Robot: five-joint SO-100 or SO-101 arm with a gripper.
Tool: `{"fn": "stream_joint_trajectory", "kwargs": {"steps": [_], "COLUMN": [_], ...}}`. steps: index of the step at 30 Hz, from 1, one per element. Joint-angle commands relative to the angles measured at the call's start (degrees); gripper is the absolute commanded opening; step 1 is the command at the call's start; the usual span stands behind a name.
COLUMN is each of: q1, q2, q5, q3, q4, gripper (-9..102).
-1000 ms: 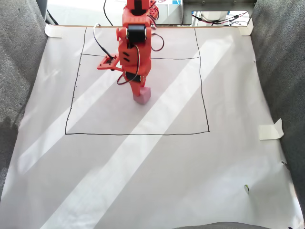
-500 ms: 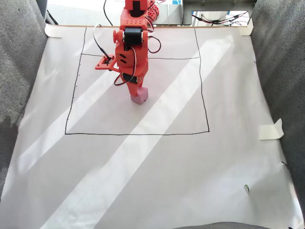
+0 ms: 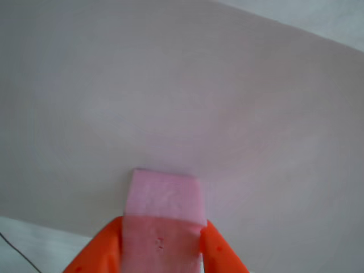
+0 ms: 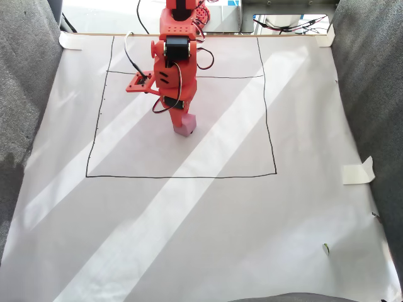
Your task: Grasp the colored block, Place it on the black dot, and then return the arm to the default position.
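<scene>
Orange gripper clamps the pink block between its two fingers, the block jutting past the tips just above the white paper, apparently being set down

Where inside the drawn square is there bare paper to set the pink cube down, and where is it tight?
Inside the drawn square, the right half and the strip along its bottom line are bare paper. More bare sheet lies below that line. It is tight at the upper left, where the gripper, shut on the pink cube, and its cable sit.
</scene>
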Motion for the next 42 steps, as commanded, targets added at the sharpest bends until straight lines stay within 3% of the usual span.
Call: {"fn": "stream_joint_trajectory", "kwargs": {"steps": [1,7,13,23,28,42], "q1": [-0.6,-0.4,-0.4,-3.0,-5.5,-8.3], "q2": [3.3,3.8,7.1,17.8,28.0,72.0], "q5": [-0.9,-1.5,-2.7,-4.6,-4.8,-8.0], "q3": [-0.2,-0.1,1.6,14.3,28.2,80.4], "q4": [4.3,4.3,4.4,4.3,3.5,-11.6], "gripper": [21,26,39,42,43,40]}}
